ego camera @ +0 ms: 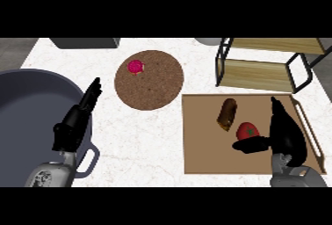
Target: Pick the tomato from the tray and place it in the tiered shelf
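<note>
Tomato (247, 130) on wooden tray (201, 162), right hand (285, 136) unclenched beside it, left hand (74, 121) unclenched, white marble counter (142, 140)

1. The tomato (247, 130) is round and red with a small green stem spot on top. It lies on the tray, near its middle.
2. The tray (201, 154) is a flat brown rectangle with a handle on its right side, at the counter's near right.
3. The tiered shelf (256, 72) has a black frame and pale wooden boards, and it stands just beyond the tray.
</note>
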